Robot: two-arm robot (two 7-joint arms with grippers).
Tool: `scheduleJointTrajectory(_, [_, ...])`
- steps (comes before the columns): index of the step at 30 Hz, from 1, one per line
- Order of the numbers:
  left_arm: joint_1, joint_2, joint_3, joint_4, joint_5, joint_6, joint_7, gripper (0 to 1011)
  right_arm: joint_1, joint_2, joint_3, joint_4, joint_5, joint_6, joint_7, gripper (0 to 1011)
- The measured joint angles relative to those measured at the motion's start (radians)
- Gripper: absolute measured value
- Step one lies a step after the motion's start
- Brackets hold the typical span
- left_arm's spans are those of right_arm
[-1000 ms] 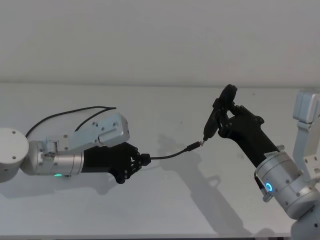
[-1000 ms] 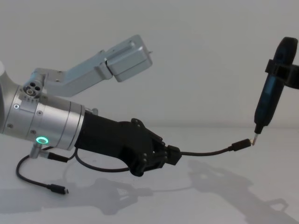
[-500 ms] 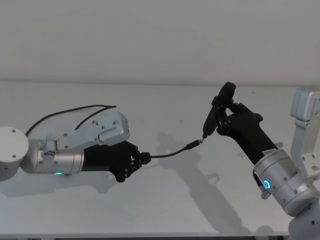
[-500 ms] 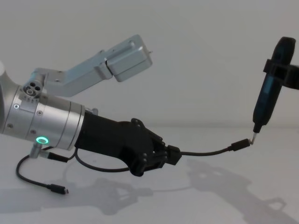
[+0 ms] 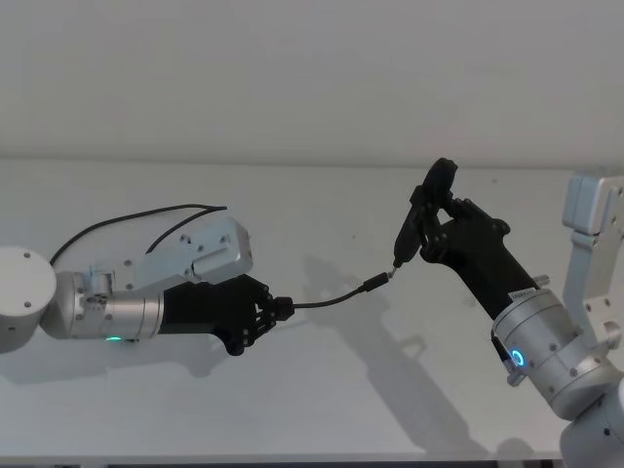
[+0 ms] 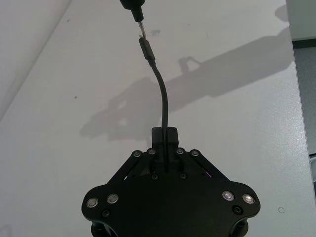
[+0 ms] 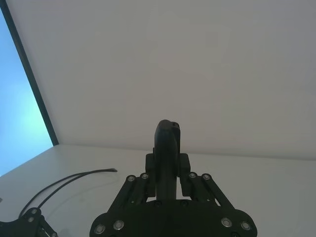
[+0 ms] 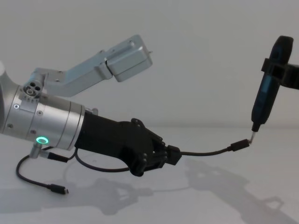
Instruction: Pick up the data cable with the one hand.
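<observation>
Low in the chest view, left of centre, the left gripper [image 8: 172, 155] is clamped tight on the data cable [image 8: 205, 152], holding it above the white table [image 8: 224, 196]. From the pinch the cord arcs rightward to its free plug [image 8: 239, 145] (silver tip just meeting the tool's point). The other end trails down to the lower left. Farther back, at the frame's right edge, the right gripper [image 5: 441, 220] is closed around a dark pen-like tool [image 8: 268, 88], held nearly upright.
</observation>
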Motion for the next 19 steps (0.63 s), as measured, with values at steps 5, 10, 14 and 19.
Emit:
scheduleJointTrajectory(5, [0.0,0.0,0.0,0.0,0.0,0.0,0.0,45,0.001,-0.001,-0.001,0.001,-0.002,-0.001,0.001,274])
scheduleJointTrajectory(10, [0.0,0.0,0.0,0.0,0.0,0.0,0.0,45,0.001,-0.001,-0.001,0.001,-0.004,-0.001,0.001,274])
scheduleJointTrajectory(14, [0.0,0.0,0.0,0.0,0.0,0.0,0.0,45,0.002,-0.001,-0.001,0.002,-0.005,-0.002,0.001,275])
scheduleJointTrajectory(19, [0.0,0.0,0.0,0.0,0.0,0.0,0.0,45,0.002,-0.002,-0.001,0.002,-0.005,-0.002,0.001,275])
